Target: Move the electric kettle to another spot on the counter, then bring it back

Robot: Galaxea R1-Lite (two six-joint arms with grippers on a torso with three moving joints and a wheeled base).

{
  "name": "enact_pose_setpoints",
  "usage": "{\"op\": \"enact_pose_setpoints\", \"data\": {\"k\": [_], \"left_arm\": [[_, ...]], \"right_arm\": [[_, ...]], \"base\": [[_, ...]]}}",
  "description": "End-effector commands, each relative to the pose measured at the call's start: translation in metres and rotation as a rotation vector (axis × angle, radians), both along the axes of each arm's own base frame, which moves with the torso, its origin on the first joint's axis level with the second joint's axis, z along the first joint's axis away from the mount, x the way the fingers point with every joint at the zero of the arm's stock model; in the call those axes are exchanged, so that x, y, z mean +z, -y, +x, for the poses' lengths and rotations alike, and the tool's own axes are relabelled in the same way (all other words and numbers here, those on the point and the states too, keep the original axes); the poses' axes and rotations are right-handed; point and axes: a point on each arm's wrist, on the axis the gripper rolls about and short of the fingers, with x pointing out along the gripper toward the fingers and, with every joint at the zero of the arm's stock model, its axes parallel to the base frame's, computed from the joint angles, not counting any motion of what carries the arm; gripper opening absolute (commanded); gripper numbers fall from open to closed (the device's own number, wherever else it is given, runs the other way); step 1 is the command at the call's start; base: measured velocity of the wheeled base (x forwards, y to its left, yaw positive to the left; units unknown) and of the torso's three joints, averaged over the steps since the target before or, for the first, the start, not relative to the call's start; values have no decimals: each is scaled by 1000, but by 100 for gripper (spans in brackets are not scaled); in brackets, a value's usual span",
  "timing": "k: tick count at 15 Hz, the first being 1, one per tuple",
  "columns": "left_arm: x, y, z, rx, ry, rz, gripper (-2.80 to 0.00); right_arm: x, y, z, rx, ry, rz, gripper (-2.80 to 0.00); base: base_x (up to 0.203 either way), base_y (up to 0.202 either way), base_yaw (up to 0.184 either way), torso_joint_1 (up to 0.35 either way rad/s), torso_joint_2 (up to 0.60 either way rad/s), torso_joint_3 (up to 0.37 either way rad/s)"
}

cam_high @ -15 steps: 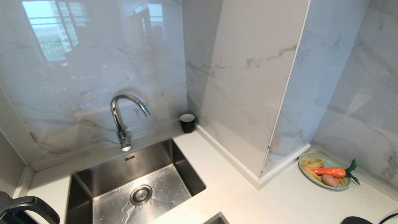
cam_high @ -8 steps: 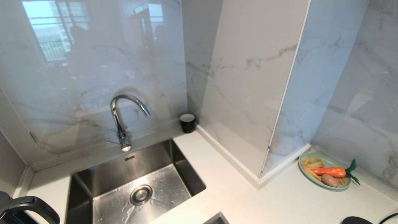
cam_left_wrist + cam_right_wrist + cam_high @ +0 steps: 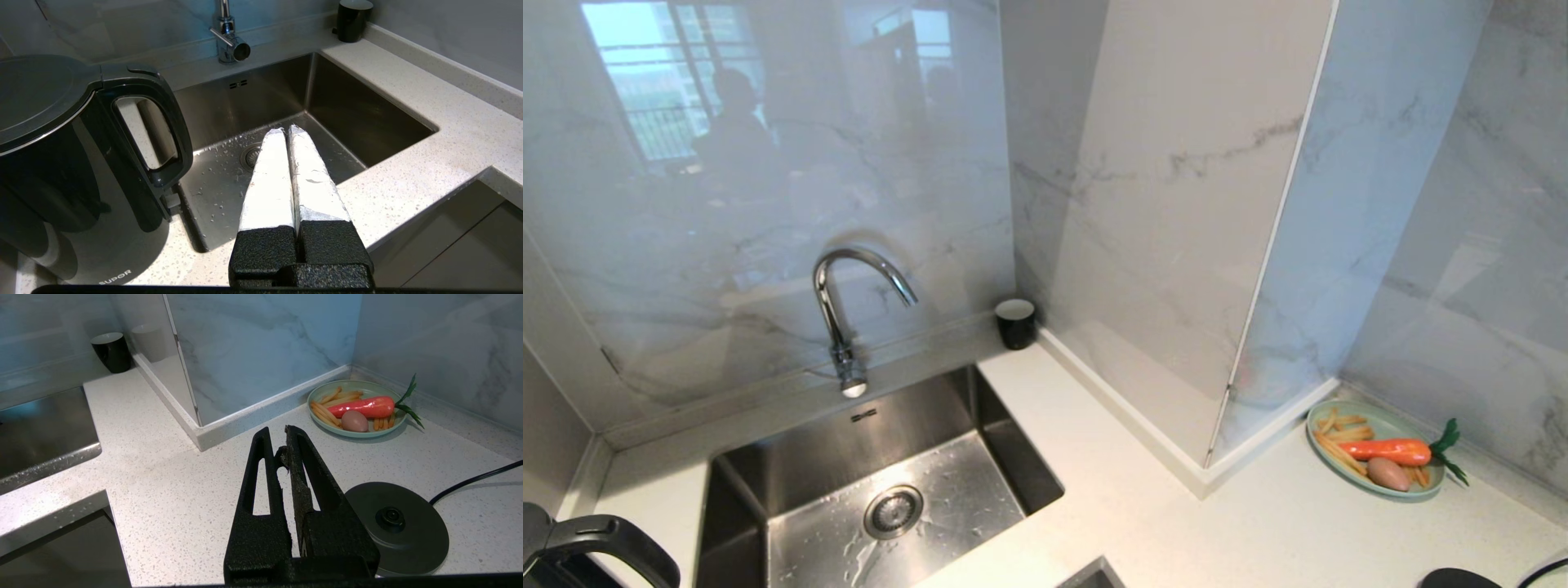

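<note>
You have one electric kettle [image 3: 77, 171], standing on the counter [image 3: 429, 163] left of the sink [image 3: 261, 122], off its one base disc [image 3: 398, 526]. One cup [image 3: 1016, 322] and one plate [image 3: 1376, 445] are present. The left gripper [image 3: 285, 132] and right gripper [image 3: 278, 435] are both closed and empty. Since the earlier frames, nothing on the counter has moved; only the reflection in the wall panel [image 3: 768, 180] has changed.

Glossy black electric kettle [image 3: 73, 171], white speckled counter [image 3: 171, 465], steel-grey sink [image 3: 882, 482], grey-veined marble wall panels [image 3: 1176, 204], black cup [image 3: 1016, 323] white inside, pale green plate [image 3: 356, 409], orange carrot [image 3: 363, 407].
</note>
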Motion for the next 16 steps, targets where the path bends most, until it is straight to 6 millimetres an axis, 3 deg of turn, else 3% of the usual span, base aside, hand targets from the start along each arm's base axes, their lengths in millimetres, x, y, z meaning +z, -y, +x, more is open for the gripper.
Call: {"op": "enact_pose_setpoints", "data": {"k": [1, 16], "left_arm": [[0, 0, 0, 1, 0, 0, -280], [0, 0, 0, 1, 0, 0, -280]], "right_arm": [[0, 0, 0, 1, 2, 1, -280], [0, 0, 0, 0, 2, 1, -280]], "base": [[0, 0, 0, 0, 0, 0], [0, 0, 0, 0, 0, 0]]}}
